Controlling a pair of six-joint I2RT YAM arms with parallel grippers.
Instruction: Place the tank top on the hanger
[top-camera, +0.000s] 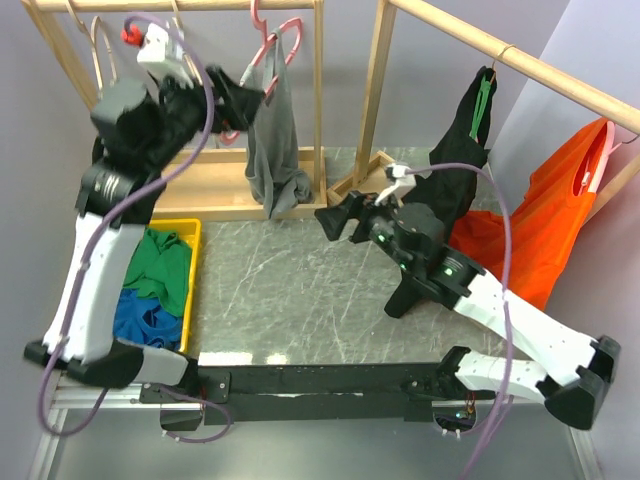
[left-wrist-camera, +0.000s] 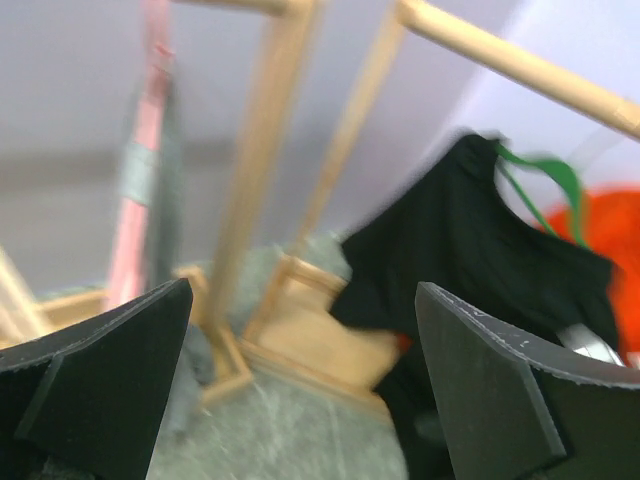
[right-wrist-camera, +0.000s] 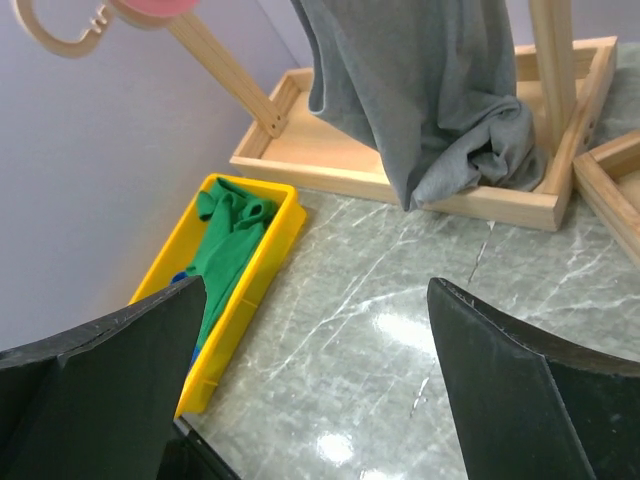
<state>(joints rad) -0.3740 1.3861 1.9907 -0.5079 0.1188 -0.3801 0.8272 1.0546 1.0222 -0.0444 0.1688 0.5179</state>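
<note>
roughly speaking, the grey marbled table fills the middle of the top view, with one wooden rack at 11 o'clock and a second wooden rack at 1 o'clock. the left arm rises from 7 o'clock toward 11, and the right arm stretches from 4 o'clock toward the centre. an orange garment hangs at 3 o'clock, and a black garment hangs at 2 o'clock from the second rack. the tank top hangs at 12 o'clock from the hanger, which is hooked on the first rack's rail; its lower end lies bunched on that rack's base frame. how its straps sit on the hanger cannot be told. a yellow bin at 9 o'clock holds green cloth and blue cloth. the left gripper is up beside the hanger, fingers wide apart with nothing between them. the right gripper is above the table, pointing toward 10 o'clock, fingers likewise spread and holding nothing.
</note>
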